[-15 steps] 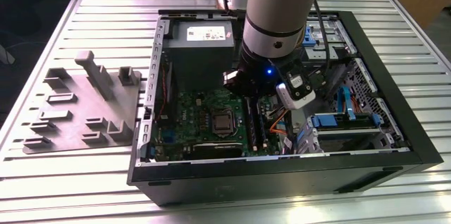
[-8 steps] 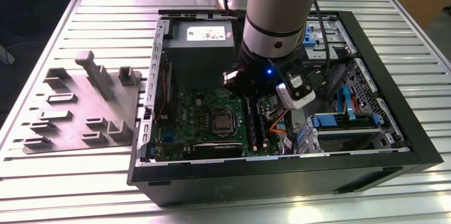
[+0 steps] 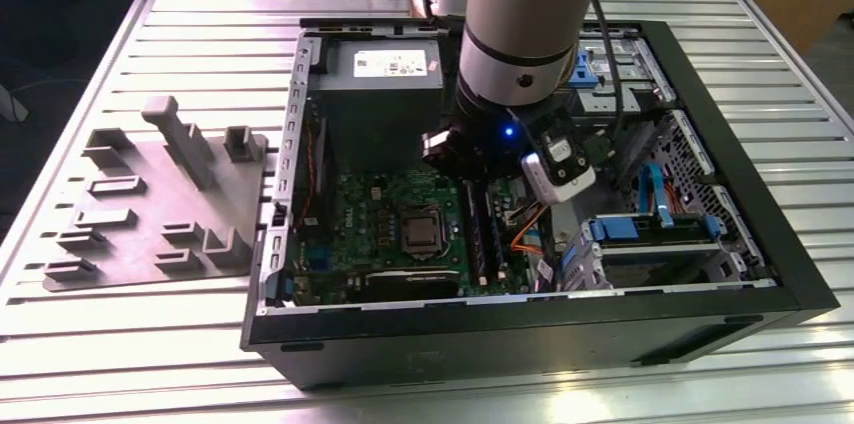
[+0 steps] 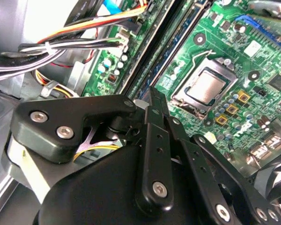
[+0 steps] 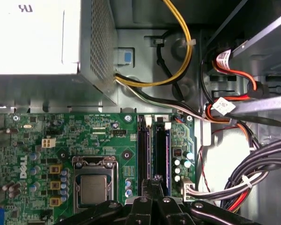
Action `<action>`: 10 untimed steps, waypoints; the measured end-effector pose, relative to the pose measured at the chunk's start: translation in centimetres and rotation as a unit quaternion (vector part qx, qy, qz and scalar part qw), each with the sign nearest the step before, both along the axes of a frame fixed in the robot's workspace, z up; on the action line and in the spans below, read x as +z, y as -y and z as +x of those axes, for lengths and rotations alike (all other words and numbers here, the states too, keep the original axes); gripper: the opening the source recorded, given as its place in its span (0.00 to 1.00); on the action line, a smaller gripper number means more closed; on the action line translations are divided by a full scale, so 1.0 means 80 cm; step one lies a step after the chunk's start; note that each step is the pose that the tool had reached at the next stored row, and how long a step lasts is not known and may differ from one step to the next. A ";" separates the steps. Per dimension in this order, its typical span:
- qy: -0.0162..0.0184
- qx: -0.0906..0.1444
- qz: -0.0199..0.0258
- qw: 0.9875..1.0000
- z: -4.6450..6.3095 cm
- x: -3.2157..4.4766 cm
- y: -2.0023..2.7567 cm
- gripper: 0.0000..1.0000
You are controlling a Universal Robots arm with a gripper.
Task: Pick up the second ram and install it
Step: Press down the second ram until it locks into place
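Note:
In both wrist views my gripper (image 5: pixel 154 182) (image 4: pixel 154 99) is shut, fingertips pressed together with nothing between them. It hangs low over the motherboard's two long memory slots. A narrow dark blue ram stick (image 5: pixel 162 151) (image 4: pixel 176 43) stands on edge in the slot nearer the cable bundle. The slot beside it (image 5: pixel 144 150) looks dark. The fingertips sit right at the near end of these slots; I cannot tell whether they touch the ram. In the exterior view the arm (image 3: pixel 514 64) reaches down into the open computer case (image 3: pixel 747 244) above the slots (image 3: pixel 483 234).
The processor socket (image 5: pixel 92 186) lies beside the slots. The power supply (image 5: pixel 42 42) and bundled cables (image 5: pixel 253 173) crowd the area around the gripper. A grey fixture plate (image 3: pixel 154 204) with upright holders lies on the slatted table at the exterior view's left.

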State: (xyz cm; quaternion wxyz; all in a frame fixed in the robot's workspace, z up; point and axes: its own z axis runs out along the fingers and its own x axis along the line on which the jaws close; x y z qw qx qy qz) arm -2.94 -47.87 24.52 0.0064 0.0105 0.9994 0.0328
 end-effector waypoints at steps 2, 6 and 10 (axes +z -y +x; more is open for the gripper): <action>0.000 0.000 0.000 1.000 0.000 -0.0003 -0.0039 0.10; 0.000 0.000 0.000 1.000 0.000 -0.0008 -0.0114 0.10; 0.000 0.000 0.000 1.000 0.000 -0.0012 -0.0201 0.10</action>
